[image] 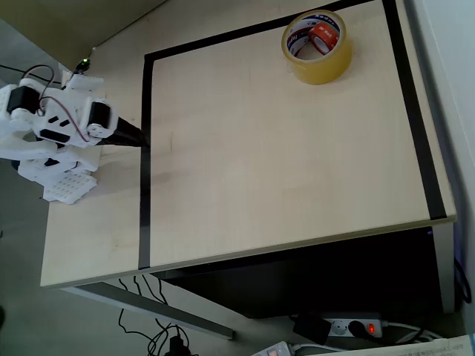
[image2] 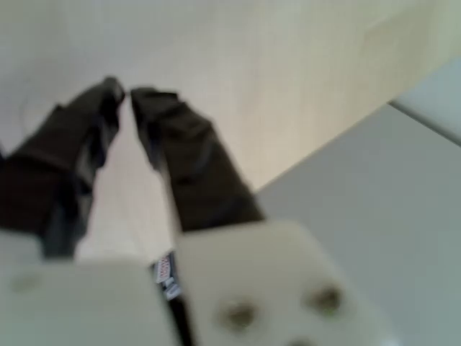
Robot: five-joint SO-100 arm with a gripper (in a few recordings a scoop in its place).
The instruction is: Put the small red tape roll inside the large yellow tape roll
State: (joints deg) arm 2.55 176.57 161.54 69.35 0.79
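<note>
The large yellow tape roll (image: 317, 47) lies flat at the far right of the table in the overhead view. Inside its hole sits the small red tape roll (image: 323, 35), leaning against the inner wall. The white arm is folded at the left edge of the table, its black gripper (image: 139, 139) moving above the table by the black tape line, far from both rolls. In the wrist view the gripper (image2: 127, 94) has its black fingertips almost touching, with nothing between them, over bare pale wood.
A black tape line (image: 145, 156) frames a rectangle on the wooden table (image: 260, 163). The table's front edge drops to the floor, where a power strip (image: 349, 326) and cables lie.
</note>
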